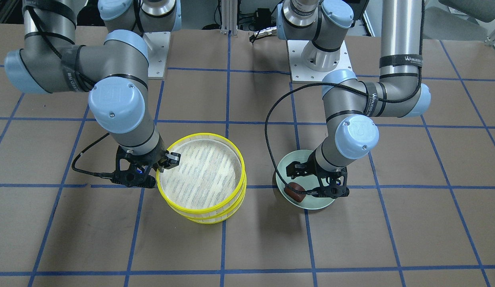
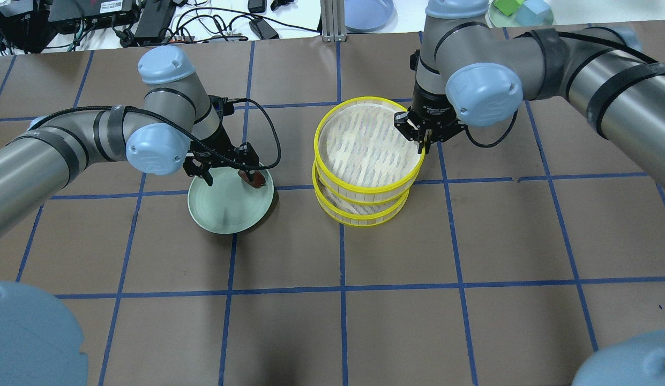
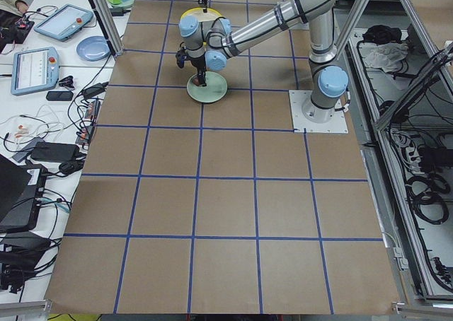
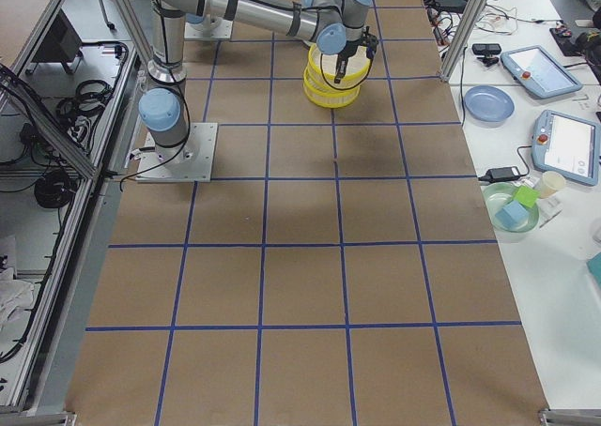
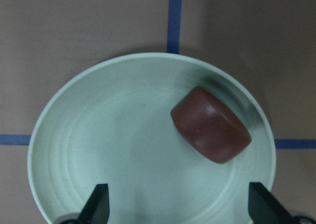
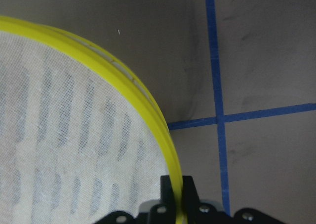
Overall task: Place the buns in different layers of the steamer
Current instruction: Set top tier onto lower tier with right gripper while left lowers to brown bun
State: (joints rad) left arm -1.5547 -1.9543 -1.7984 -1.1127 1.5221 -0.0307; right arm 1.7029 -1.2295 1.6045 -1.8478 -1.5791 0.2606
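Brown paper covers the table (image 2: 471,241), ruled into large squares by blue tape (image 2: 461,281). Across it reach the grey, blue-capped left arm (image 2: 69,145) and right arm (image 2: 578,69). A black strap (image 1: 399,59) around the left arm carries white lettering that reads "WANJEED", as far as it can be made out; no other writing is legible. Near the middle of the table stands the steamer (image 2: 364,142), its two yellow-rimmed layers apart: the upper tray (image 1: 201,171) is held in the air above the lower tray (image 2: 364,214), a little off-centre from it, and its pale mesh bottom is bare. What lies inside the lower tray is hidden. Well apart from the steamer, on the robot's left, rests a pale green plate (image 2: 225,212). The right gripper (image 2: 422,143) is at the upper tray's rim on the robot's right side, and the wrist view shows its two fingers (image 6: 190,189) pinched together on the yellow rim, one inside and one outside. The left gripper (image 2: 229,174) hangs low over the plate with its fingers (image 5: 98,204) spread wide, holding nothing. Smallest is the brown bun (image 5: 211,124), lying on the plate near its edge, closer to one finger than the other and touched by neither.
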